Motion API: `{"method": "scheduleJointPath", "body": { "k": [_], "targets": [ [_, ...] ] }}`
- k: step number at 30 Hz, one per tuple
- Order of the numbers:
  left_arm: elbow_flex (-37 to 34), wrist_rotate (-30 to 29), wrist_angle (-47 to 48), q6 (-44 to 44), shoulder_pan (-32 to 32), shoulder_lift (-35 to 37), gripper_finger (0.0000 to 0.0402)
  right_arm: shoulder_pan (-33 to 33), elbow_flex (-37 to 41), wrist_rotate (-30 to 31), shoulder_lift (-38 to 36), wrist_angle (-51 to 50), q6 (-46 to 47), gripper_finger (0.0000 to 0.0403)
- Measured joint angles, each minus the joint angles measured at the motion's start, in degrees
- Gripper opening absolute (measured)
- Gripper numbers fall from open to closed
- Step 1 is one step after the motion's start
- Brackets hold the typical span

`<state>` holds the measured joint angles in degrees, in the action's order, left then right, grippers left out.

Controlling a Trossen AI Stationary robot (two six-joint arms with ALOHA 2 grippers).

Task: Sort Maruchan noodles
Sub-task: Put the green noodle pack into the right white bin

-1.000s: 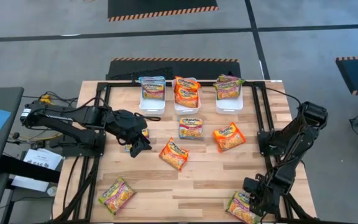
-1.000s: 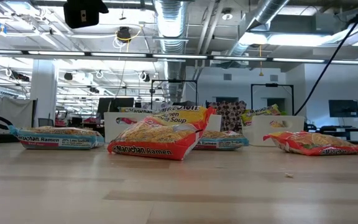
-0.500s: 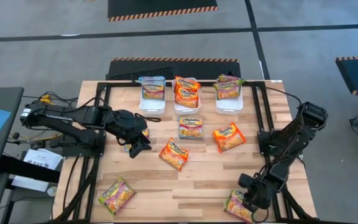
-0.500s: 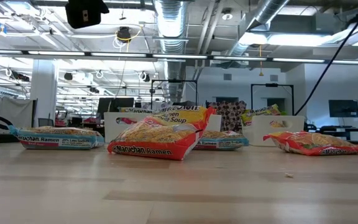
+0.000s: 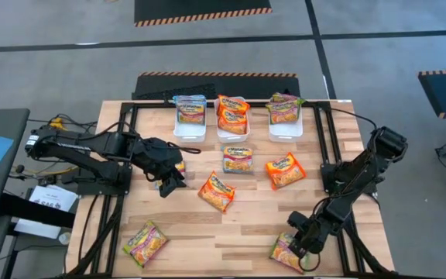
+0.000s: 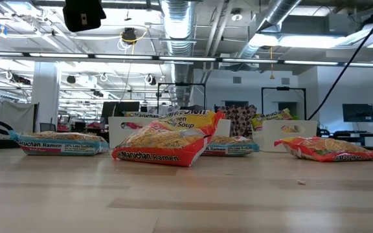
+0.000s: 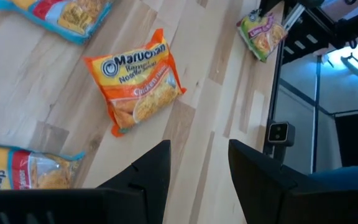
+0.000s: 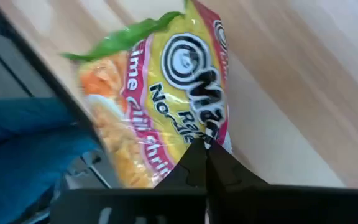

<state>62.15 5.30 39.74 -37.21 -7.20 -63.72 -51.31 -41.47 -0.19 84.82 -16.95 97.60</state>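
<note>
The right claw (image 5: 300,245) sits low at the near right corner of the worktop (image 5: 246,225), its fingers pinched together on the edge of a green-and-pink noodle packet (image 5: 287,252) that lies just under and in front of it. The right wrist view shows what the high view cannot: the two fingertips (image 8: 197,165) meet on the packet's (image 8: 166,99) glossy wrapper, with no gap left between them. The left claw (image 5: 170,184) hovers over the left middle of the worktop, its fingers (image 7: 151,168) standing apart and holding nothing; in its wrist view an orange packet (image 7: 135,81) lies beyond them, clear of both. Taking the middle white bin (image 5: 233,116) at the far edge as landmark, a blue-edged packet (image 5: 238,159) lies just nearer than it, another orange packet (image 5: 286,170) nearer and to the right, and the orange packet (image 5: 217,191) nearer still. A second green-and-pink packet (image 5: 145,242) rests far off at the near left. The low view shows only part of the left claw, and packets lying flat across the worktop (image 6: 186,194).
</note>
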Motion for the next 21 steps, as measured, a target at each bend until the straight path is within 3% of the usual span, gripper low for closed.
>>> {"method": "scheduleJointPath", "body": {
  "k": [8, 21],
  "targets": [
    [0.0, 0.48, -0.27, 3.03, 0.2, 1.32, 0.0148, 5.11, -7.66, 0.14, 0.0, -7.42, -5.36, 0.0003],
    [0.0, -0.13, -0.17, 12.21, 2.92, 3.43, 0.0148, 14.58, -24.97, 3.56, -0.02, -33.13, -16.71, 0.0001]
  ]
}}
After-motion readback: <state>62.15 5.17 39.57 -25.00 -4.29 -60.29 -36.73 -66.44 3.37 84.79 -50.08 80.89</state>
